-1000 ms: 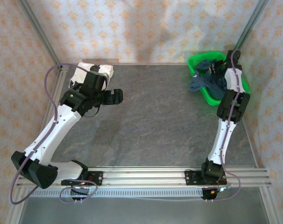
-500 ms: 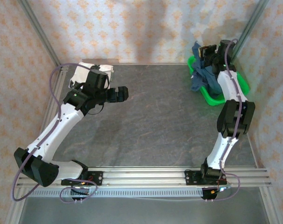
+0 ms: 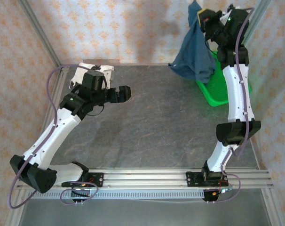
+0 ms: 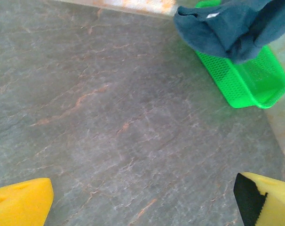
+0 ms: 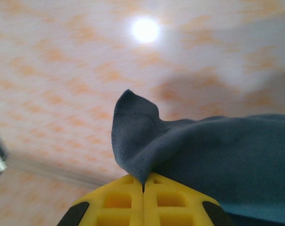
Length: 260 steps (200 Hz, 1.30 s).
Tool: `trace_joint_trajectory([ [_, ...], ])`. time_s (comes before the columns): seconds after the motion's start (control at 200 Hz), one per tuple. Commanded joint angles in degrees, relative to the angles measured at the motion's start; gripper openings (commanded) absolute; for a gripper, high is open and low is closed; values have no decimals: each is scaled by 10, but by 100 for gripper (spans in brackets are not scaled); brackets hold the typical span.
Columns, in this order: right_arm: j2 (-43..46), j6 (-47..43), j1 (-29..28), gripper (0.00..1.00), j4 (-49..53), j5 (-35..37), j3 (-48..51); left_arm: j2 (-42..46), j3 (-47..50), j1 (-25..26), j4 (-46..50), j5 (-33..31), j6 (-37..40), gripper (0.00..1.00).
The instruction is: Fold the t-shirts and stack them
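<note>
1. Yellow fingers [image 5: 119, 202] of the right gripper [image 5: 143, 187] are pressing flat against each other and pinching a fold of the navy t-shirt [image 3: 194, 56]. A small peak of dark cloth is sticking up just above the seam where they meet.
2. The navy t-shirt is hanging from that pinch high over the far right corner of the table [image 3: 156, 122]. It is draping down in front of the patterned wall [image 3: 133, 28], with its lower folds dangling over the far end of the green mesh basket [image 3: 218, 93]. Whether the cloth is touching the basket rim cannot be told.
3. The right arm [image 3: 237, 89] is standing tall, stretching up and back from its base on the rail [image 3: 147, 179] at the near edge.
4. The left gripper [image 4: 142, 201] is standing wide open and holding nothing, with bare grey table showing between its two yellow tips.
5. In the top view that gripper is hanging over the far left part of the table, pointing right across the surface toward the basket and well apart from the navy t-shirt.
6. The left arm [image 3: 58, 127] is angling from its base at the near left up toward the far left corner.
7. The white t-shirt [image 3: 82, 71], with black printed patches, is lying in the far left corner of the table, just behind the left arm's wrist, which is partly covering it.
8. The basket is sitting at the far right edge of the table.
</note>
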State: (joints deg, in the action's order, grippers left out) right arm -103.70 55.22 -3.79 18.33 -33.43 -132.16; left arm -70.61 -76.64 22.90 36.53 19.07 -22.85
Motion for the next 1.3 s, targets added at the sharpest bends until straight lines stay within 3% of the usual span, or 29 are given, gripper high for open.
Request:
trace_joint_trajectory([
  [0.0,24,-7,-30,0,19,-10,-80,27,7,4,-26,19,-8,100],
  [0.195,21,34,-102,0,7,10,-163,70,18,4,-43,18,-11,100],
  [0.375,24,66,-189,0,-7,37,-181,115,15,4,-61,21,-18,100],
  [0.52,35,41,-263,0,20,72,-175,160,20,4,-61,17,-18,100],
  [0.636,63,-8,-289,0,78,126,-132,193,38,4,-50,29,-18,100],
  [0.866,179,-15,-285,0,-36,237,193,252,118,5,-19,56,-15,100],
  [1.091,160,-19,-239,0,-16,213,278,283,203,7,13,22,-31,100],
  [1.296,196,-14,-167,0,-23,195,393,271,244,14,18,-1,-44,100],
])
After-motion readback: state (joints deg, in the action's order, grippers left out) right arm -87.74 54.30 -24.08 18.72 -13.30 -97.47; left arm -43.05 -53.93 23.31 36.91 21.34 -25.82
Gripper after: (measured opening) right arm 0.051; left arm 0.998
